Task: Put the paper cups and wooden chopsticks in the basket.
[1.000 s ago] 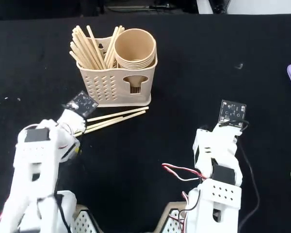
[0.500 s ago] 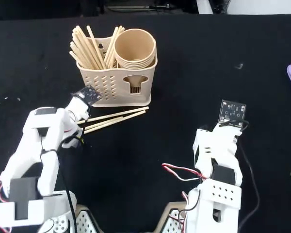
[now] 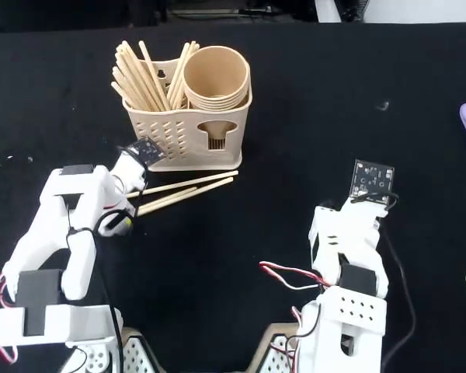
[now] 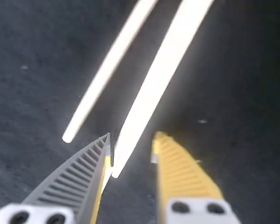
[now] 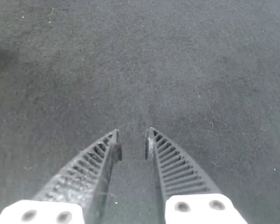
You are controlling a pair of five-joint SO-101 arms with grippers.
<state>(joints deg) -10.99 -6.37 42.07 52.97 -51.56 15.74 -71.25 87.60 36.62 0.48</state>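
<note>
The left jaws gape around the tip of one pale wooden chopstick [image 4: 158,79], which lies just nearside of the perforated cream plastic basket [image 3: 179,140] toward the black table's [image 3: 334,93] far edge. Best to centre the stick, then close gently. The right jaws hang parted.

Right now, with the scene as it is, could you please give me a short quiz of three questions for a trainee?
1. True or false: the paper cups are stacked inside the basket.
2. Where do the loose chopsticks lie? A: on the table, in front of the basket. B: inside the cups. C: behind the basket.
3. Which gripper has a chopstick end between its open fingers?
Key: 1 true. 2 A. 3 the left gripper.
</note>
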